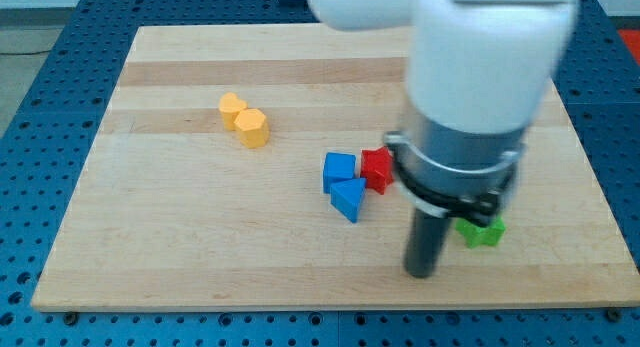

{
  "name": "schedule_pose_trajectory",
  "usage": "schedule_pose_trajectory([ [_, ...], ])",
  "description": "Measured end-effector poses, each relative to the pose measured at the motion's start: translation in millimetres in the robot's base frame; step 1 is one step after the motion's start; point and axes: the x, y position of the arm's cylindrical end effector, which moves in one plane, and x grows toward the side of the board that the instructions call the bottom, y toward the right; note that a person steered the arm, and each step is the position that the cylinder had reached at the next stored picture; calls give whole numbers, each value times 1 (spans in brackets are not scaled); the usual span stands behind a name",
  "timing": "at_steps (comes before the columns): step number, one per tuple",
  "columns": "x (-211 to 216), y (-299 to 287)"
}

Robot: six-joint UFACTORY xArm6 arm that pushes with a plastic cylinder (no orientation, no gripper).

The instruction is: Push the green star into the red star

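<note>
Single camera view of a pale wooden counter (200, 257) lying on a blue perforated base (40, 97). Toward the view's upper left stand two yellow blocks, touching one another: a smaller yellow block (231, 107) and, just below and to its right, a yellow hexagonal block (252, 127). Near the centre lie two blue blocks in contact: a blue cube-like block (339, 170) above and a blue triangular block (348, 199) directly beneath it. Immediately to the right of the blue cube-like block sits the red star (377, 170), close beside it; whether the two touch cannot be told. The right edge of the red star is covered by the arm (470, 97), a white and grey cylinder that fills the view's upper right. From the underside of the arm descends the dark rod, and my tip (420, 274) meets the counter near the view's bottom, below and to the right of the red star and the blue blocks. The green star (483, 231) lies just to the right of the rod, partly hidden behind the arm's lower ring, near my tip but not visibly touching it, and apart from the red star, with the rod standing between them. The arm carries no claw; it grasps nothing.
</note>
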Motion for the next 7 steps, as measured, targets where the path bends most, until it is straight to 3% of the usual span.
schedule_pose_trajectory([
  [2, -2, 89],
  [7, -51, 45],
])
